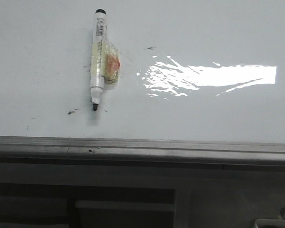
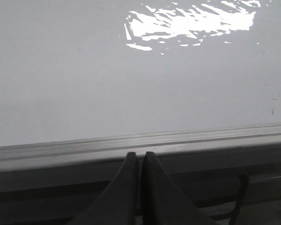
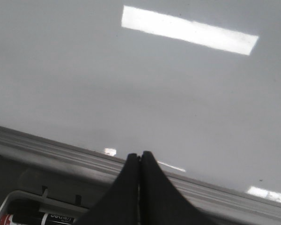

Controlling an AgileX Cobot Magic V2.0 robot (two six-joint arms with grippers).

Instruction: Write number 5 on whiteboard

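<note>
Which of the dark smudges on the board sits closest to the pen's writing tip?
The tiny mark just right of the marker tip on the whiteboard. The larger smudge lies further left, and another sits far up near the glare.

Overhead light throws a long, bright white glare bar across the large glossy white whiteboard with its grey metal edge strip, rippled and broken at the end nearest the white marker pen with a black cap, which casts only a soft, faint shadow beside itself. Below the edge strip everything sinks into dim grey shade. Both wrist views are murky and low in contrast, the dark fingers soft and out of focus, with the same glare burnt out white on the board.
</note>
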